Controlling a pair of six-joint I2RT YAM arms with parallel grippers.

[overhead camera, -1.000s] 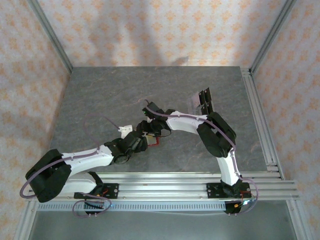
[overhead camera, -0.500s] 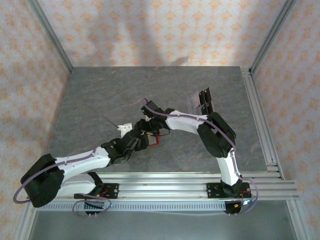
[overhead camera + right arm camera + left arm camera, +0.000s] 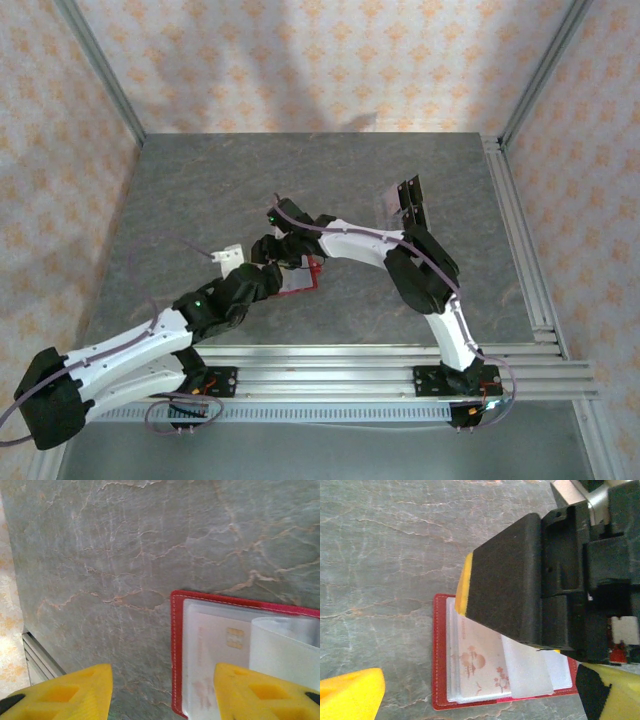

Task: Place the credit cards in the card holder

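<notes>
Looking down from the top camera, the card holder (image 3: 305,279) lies open near the middle of the grey table (image 3: 200,190). The left gripper (image 3: 266,274) and the right gripper (image 3: 287,248) crowd over its left end, their jaws too small here to judge. Well apart, at the far right, an open black card holder lies on the table.

From the left wrist, that arm's yellow fingers (image 3: 350,695) are spread wide and straddle the holder with nothing gripped. One card (image 3: 480,665) with a pink blossom print sits in the clear plastic sleeves (image 3: 527,672), and the right arm's black finger (image 3: 505,585) hangs over it.

From the right wrist, the fingers are partly open and empty, one over bare table and one over the sleeves. A gold chip (image 3: 232,637) shows on the tucked card.

The cards look light, stiff and slick, and they lie flat. They are probably best pinched by a short edge once it is raised. The sleeves look floppy, so the holder likely needs pinning down. No brand or writing can be read.
</notes>
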